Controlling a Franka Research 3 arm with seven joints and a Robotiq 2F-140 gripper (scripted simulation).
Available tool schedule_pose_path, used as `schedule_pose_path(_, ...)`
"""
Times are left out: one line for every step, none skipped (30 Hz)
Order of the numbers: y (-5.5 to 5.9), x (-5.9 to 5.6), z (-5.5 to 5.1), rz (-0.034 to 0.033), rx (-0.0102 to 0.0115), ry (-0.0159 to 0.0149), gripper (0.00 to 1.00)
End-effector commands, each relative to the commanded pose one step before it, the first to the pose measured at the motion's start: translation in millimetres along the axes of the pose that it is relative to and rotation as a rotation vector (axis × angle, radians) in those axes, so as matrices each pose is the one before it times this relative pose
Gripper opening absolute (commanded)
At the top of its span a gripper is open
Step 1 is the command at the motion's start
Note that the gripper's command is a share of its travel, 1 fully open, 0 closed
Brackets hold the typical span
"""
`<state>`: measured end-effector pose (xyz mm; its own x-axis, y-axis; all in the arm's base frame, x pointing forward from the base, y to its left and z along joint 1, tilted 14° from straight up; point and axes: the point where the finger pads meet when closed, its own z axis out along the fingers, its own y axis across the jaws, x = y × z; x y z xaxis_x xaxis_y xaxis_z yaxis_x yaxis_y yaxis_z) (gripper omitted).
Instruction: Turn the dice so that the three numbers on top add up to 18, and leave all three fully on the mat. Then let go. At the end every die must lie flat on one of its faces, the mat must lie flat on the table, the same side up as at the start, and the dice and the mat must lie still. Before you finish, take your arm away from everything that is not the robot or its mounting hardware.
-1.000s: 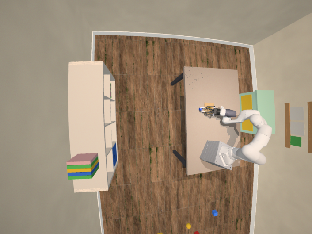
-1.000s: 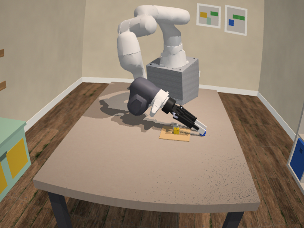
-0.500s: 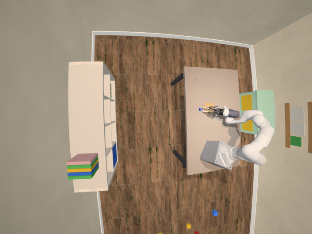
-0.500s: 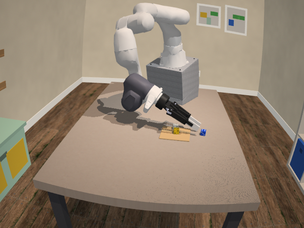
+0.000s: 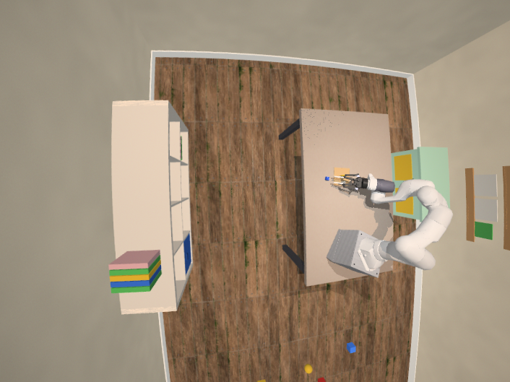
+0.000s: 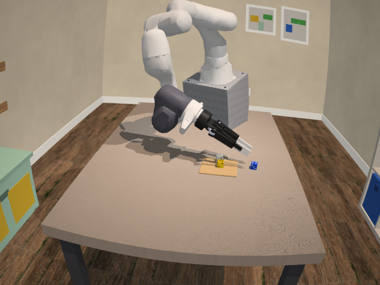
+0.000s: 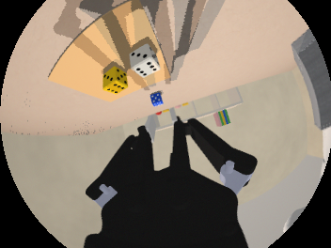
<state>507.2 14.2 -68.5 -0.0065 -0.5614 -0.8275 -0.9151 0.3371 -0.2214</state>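
Exterior view, left to right: orange mat (image 6: 218,171) flat on the table (image 6: 158,208), carrying the yellow die (image 6: 219,163) and, just behind it, the white die (image 6: 219,156); above and to their right the gripper (image 6: 246,150) hangs tilted downward, clear of the surface, its fingers (image 6: 244,145) drawn narrow with nothing between them; farther right the blue die (image 6: 253,165) rests on bare table, just off the mat's edge. Wrist view: yellow die (image 7: 115,79) and white die (image 7: 143,60) sit side by side on the mat (image 7: 88,50); blue die (image 7: 156,98) lies beyond its border
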Motion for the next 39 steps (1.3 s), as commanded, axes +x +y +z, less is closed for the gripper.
schedule_pose_path(-2.82,-13.62,-7.86,-0.00320,0.00617,0.00261,0.25)
schedule_pose_path(0.00,-3.66,-1.95,0.00000,0.00000,0.00000,0.25)
schedule_pose_path(0.01,-3.28,-1.74,0.00000,-0.00001,0.00001,0.25)
schedule_pose_path(-0.01,-2.82,-1.50,0.00000,0.00001,-0.00001,0.25)
schedule_pose_path(0.01,-2.27,-1.21,0.00000,0.00000,0.00000,0.25)
schedule_pose_path(-0.01,-1.72,-0.91,0.00000,0.00000,0.00000,0.25)
schedule_pose_path(0.00,-1.15,-0.61,0.00000,0.00000,0.00000,0.25)
schedule_pose_path(0.00,0.00,0.00,0.00000,0.00000,0.00000,0.25)
schedule_pose_path(0.00,0.00,0.00,0.00000,0.00000,0.00000,0.25)
schedule_pose_path(0.01,-0.65,-0.34,0.00000,0.00000,0.00000,0.25)
schedule_pose_path(0.00,-0.26,-0.14,0.00000,0.00000,0.00000,0.25)
schedule_pose_path(0.00,-0.04,-0.02,0.00000,0.00000,0.00000,0.25)
schedule_pose_path(-0.25,-0.04,0.17,-0.00015,0.00033,0.00082,0.25)
schedule_pose_path(-1.63,-0.27,1.13,-0.00094,0.00213,0.00527,0.25)
schedule_pose_path(-3.98,-0.69,2.76,-0.00225,0.00518,0.01304,0.25)
schedule_pose_path(-6.83,-1.32,4.75,-0.00370,0.00885,0.02296,0.25)
schedule_pose_path(-9.63,-2.19,6.78,-0.00490,0.01241,0.03399,0.25)
schedule_pose_path(-11.88,-3.34,8.51,-0.00551,0.01516,0.04523,0.25)
schedule_pose_path(-13.09,-4.72,9.61,-0.00536,0.01649,0.05593,0.25)
schedule_pose_path(-7.79,-3.58,5.85,-0.00284,0.00968,0.03789,0.25)
schedule_pose_path(-4.50,-2.42,3.42,-0.00152,0.00552,0.02418,0.25)
schedule_pose_path(-0.61,-0.36,0.47,-0.00020,0.00075,0.00345,0.25)
schedule_pose_path(-6.23,-3.91,4.83,-0.00193,0.00751,0.03795,0.25)
schedule_pose_path(-3.22,-2.37,2.53,-0.00094,0.00381,0.02228,0.25)
schedule_pose_path(0.00,0.00,0.00,0.00000,0.00000,0.00000,0.25)
schedule_pose_path(0.00,0.00,0.00,0.00000,0.00000,0.00000,0.25)
schedule_pose_path(-1.78,-1.44,1.40,-0.00050,0.00207,0.01338,0.25)
schedule_pose_path(-6.52,-6.35,5.40,-0.00179,0.00733,0.05988,0.25)
schedule_pose_path(-1.65,-2.13,1.39,-0.00048,0.00174,0.02000,0.25)
schedule_pose_path(-2.05,-3.29,1.83,-0.00067,0.00203,0.03148,0.25)
schedule_pose_path(-1.21,-2.68,1.17,-0.00051,0.00104,0.02630,0.25)
schedule_pose_path(-0.72,-2.39,0.79,-0.00046,0.00045,0.02431,0.25)
schedule_pose_path(-0.04,-0.20,0.05,-0.00004,0.00002,0.00206,0.25)
schedule_pose_path(-0.29,-3.85,0.72,-0.00080,-0.00042,0.04165,0.25)
schedule_pose_path(0.31,-1.98,0.05,-0.00048,-0.00081,0.02296,0.25)
schedule_pose_path(0.59,-1.75,-0.16,-0.00050,-0.00113,0.02163,0.25)
schedule_pose_path(1.00,-1.80,-0.41,-0.00061,-0.00166,0.02407,0.25)
schedule_pose_path(1.29,-1.58,-0.61,-0.00066,-0.00198,0.02315,0.25)
schedule_pose_path(1.55,-1.38,-0.79,-0.00072,-0.00226,0.02239,0.25)
